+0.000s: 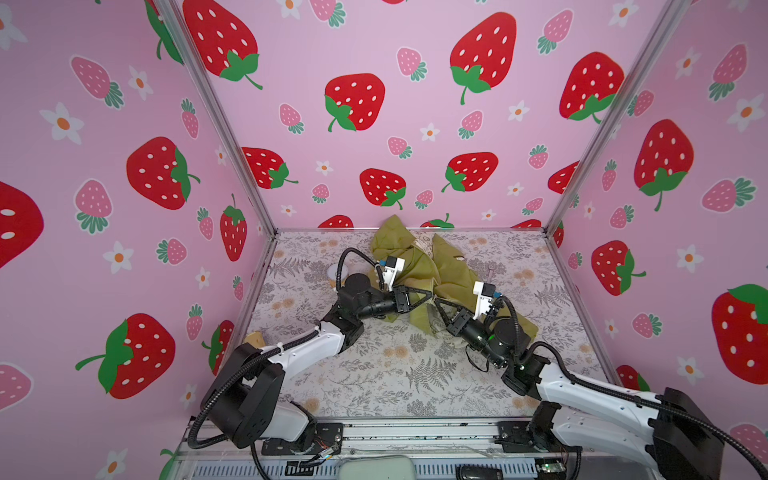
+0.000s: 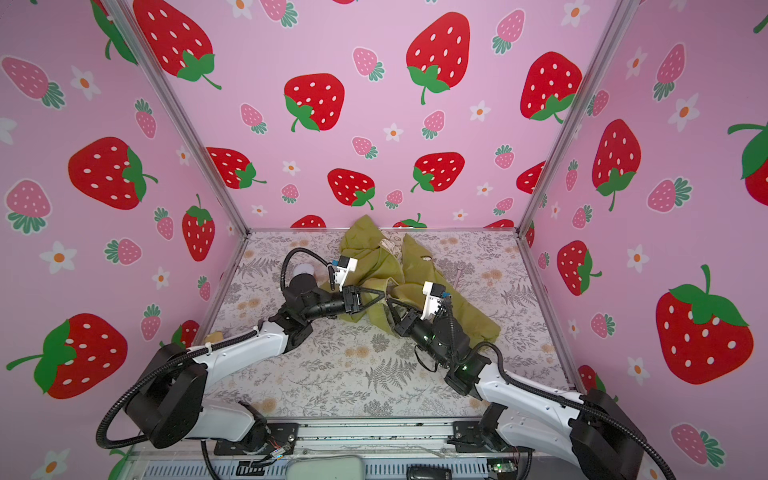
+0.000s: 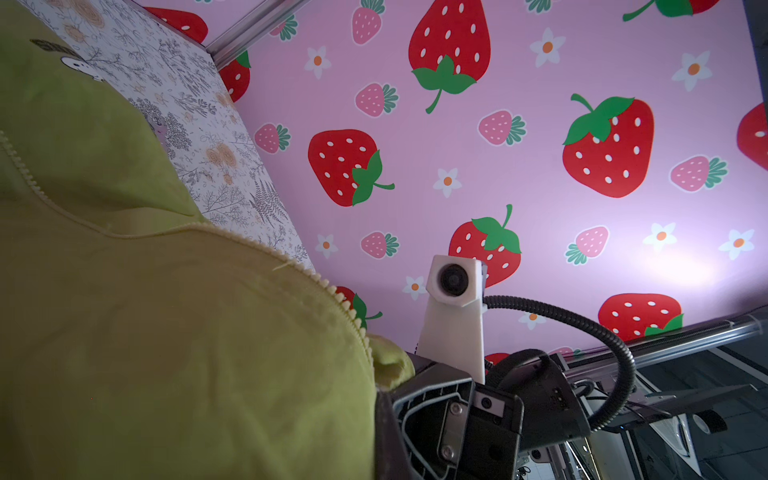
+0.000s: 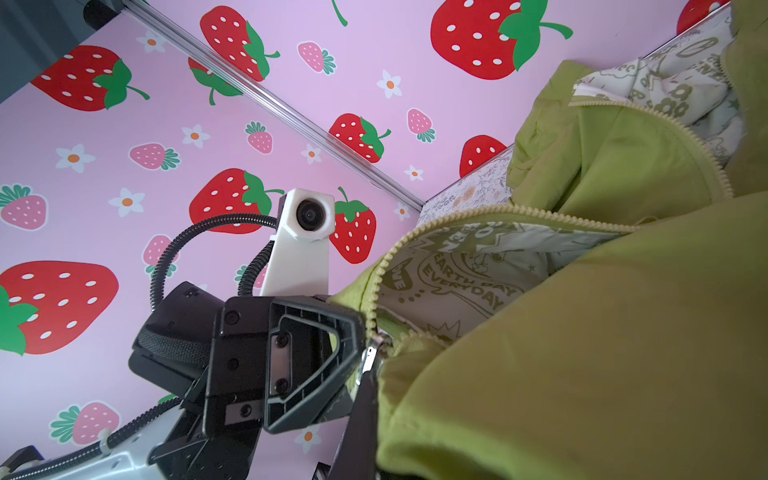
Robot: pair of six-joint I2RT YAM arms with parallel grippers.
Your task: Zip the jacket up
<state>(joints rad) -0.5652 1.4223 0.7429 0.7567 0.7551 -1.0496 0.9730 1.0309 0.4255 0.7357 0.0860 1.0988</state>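
**Both end effectors clamped at the bottom of the jacket's zipper**

In both top views the jacket [image 1: 451,266] [image 2: 415,266] lies crumpled on the floral surface [image 1: 395,374], toward the back wall [image 1: 374,137] and a little right of the middle. 1 fold leans up against that wall. The left end effector [image 1: 430,296] [image 2: 381,296] reaches in from the left and the right end effector [image 1: 436,306] [image 2: 390,305] from the right. Their tips almost touch at the jacket's near edge, and both are pressed together on olive fabric. A pale round object [image 1: 334,273] sits behind the left arm, apart from the jacket.

In the left wrist view the jacket fills the left half, with 1 row of cream zipper teeth [image 3: 332,291] curving over a fold. The right end effector [image 3: 395,395] has its tip buried in a bunch of the fabric, pinching it.

In the right wrist view 2 rows of teeth stand apart, showing cream lining [image 4: 457,270] printed in green. The rows come together low down at a silver slider [image 4: 370,355]. The left end effector [image 4: 361,328] pinches the olive hem just beside that slider. A dark finger [image 4: 359,415] of the right end effector rises to the slider. Whether it grips the slider itself or the fabric next to it cannot be told.
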